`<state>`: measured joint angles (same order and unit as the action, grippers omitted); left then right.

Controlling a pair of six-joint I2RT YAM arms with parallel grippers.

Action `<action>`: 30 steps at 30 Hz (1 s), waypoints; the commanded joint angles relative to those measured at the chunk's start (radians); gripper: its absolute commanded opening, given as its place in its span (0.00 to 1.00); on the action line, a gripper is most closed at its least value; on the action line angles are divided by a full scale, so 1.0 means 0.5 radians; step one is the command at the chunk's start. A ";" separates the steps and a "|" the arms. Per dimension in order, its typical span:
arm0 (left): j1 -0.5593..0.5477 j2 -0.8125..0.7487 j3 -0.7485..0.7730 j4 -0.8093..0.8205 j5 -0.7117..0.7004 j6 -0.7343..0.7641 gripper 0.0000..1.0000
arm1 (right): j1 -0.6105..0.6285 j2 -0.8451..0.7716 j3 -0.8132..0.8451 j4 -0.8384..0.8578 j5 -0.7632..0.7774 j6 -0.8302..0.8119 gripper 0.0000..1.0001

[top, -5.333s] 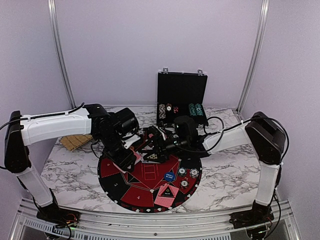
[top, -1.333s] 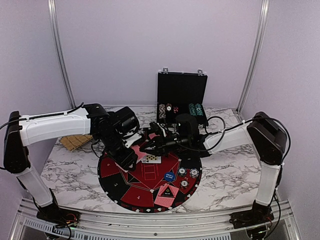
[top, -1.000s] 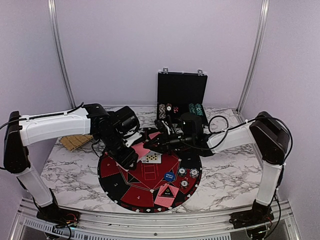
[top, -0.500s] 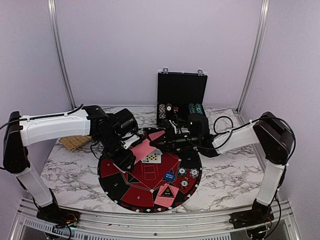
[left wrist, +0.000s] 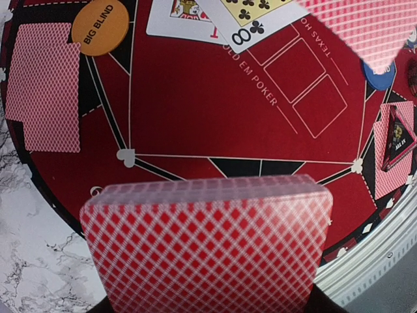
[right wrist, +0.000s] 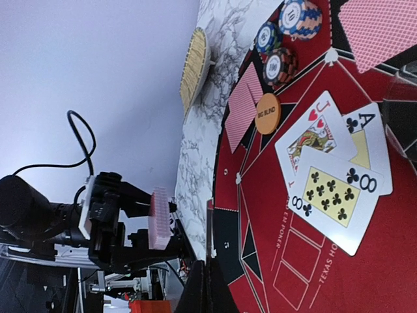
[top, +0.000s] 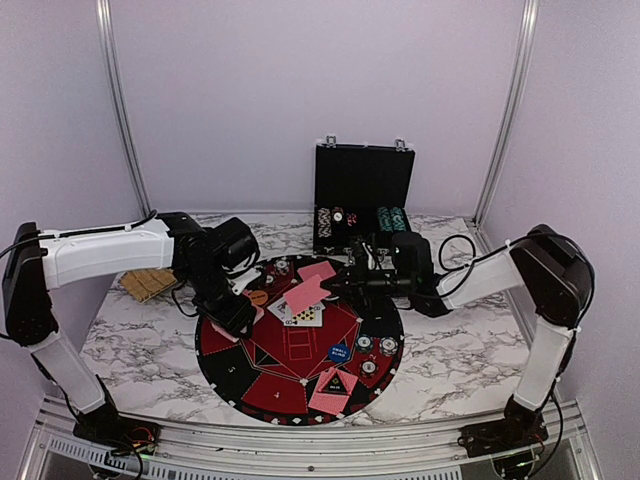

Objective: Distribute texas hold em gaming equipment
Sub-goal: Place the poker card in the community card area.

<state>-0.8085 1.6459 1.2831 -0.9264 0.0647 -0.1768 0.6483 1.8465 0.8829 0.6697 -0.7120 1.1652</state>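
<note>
Okay, we see the right jaws pressed together, pinching one red-backed playing card (top: 306, 296) - it sticks out to their left, over the round black-and-red numbered mat (top: 290, 350). Left jaws, part-spread, clamp the red-backed card deck (left wrist: 208, 251) - nearer the mat's left rim.

Both arms (top: 100, 252) have smooth white shells between bulky black joints (top: 552, 272).

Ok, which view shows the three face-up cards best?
Right wrist: the face-up cards are large and readable: jack, ace, eight. Left wrist crops them at its top edge; top external shows them tiny.
</note>
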 commanded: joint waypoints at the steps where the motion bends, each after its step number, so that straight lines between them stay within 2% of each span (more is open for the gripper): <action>1: 0.024 -0.107 -0.005 0.018 -0.014 -0.020 0.39 | 0.090 0.123 0.095 -0.122 0.159 -0.112 0.00; 14: 0.028 -0.147 -0.019 0.018 0.011 -0.012 0.39 | 0.234 0.293 0.241 -0.409 0.400 -0.272 0.01; 16: 0.028 -0.144 -0.012 0.018 0.019 -0.006 0.39 | 0.242 0.293 0.279 -0.515 0.422 -0.329 0.06; 19: 0.028 -0.139 -0.005 0.018 0.034 -0.002 0.39 | 0.252 0.268 0.308 -0.658 0.473 -0.421 0.21; 25: 0.028 -0.132 -0.001 0.018 0.070 0.008 0.39 | 0.258 0.196 0.391 -0.963 0.594 -0.628 0.43; 30: 0.020 -0.123 0.012 0.017 0.084 0.017 0.39 | 0.285 0.114 0.476 -1.196 0.744 -0.788 0.52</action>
<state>-0.7994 1.6054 1.2770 -0.9215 0.0895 -0.1761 0.7723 1.9705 1.0645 0.1898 -0.4187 0.8616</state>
